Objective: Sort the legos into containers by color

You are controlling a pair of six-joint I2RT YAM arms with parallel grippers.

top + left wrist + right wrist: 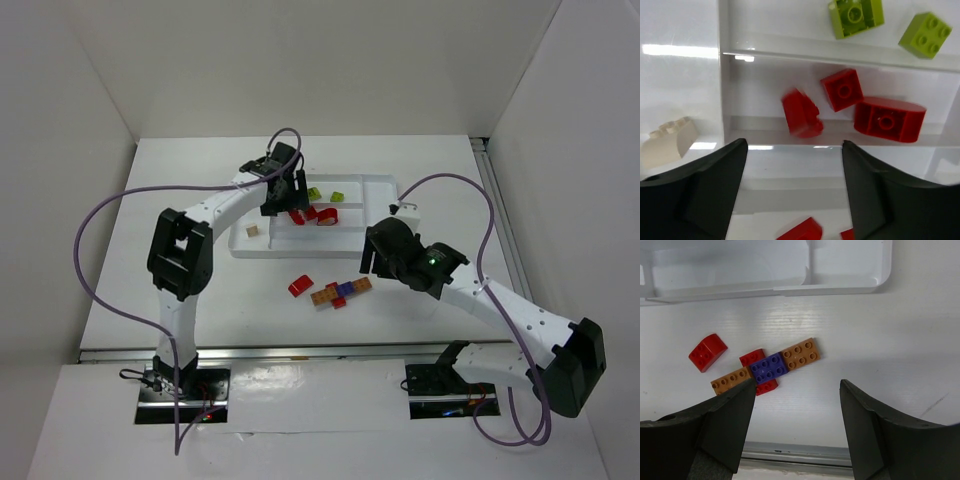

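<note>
With left gripper (794, 146) parted over red legos (842, 90) in tray (725, 75), lift straight up and clear; with right gripper (797, 385) apart too, centre over loose red brick (707, 352).

Left arm (180, 255) rises from its base at 7 o'clock, then bends toward 1 o'clock. Left gripper (283, 192) points down, jaws apart, holding nothing. Right arm (510, 315) stretches from 5 o'clock toward 10 o'clock. Right gripper (372, 256) angles down, jaws spread wide, empty.
</note>
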